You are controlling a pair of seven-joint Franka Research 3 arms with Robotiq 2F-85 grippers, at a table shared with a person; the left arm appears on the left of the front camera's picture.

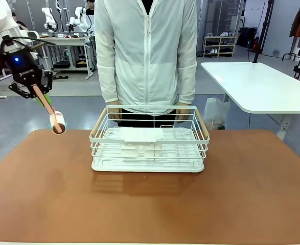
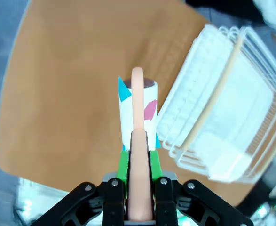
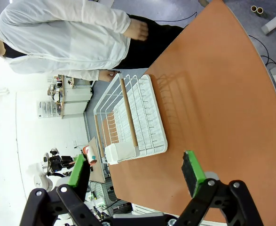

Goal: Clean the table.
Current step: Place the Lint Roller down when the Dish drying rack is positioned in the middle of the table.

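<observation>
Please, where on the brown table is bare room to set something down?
The table is bare along the whole near strip in front of the white wire rack, and on both sides of it. The far middle is crowded: the rack stands there, the person behind it. The left gripper holds a lint roller over the far-left corner.

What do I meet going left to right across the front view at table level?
Left gripper holding a peach-handled lint roller → white wire dish rack with pale wooden handles → bare stretch of the reddish-brown table.
</observation>
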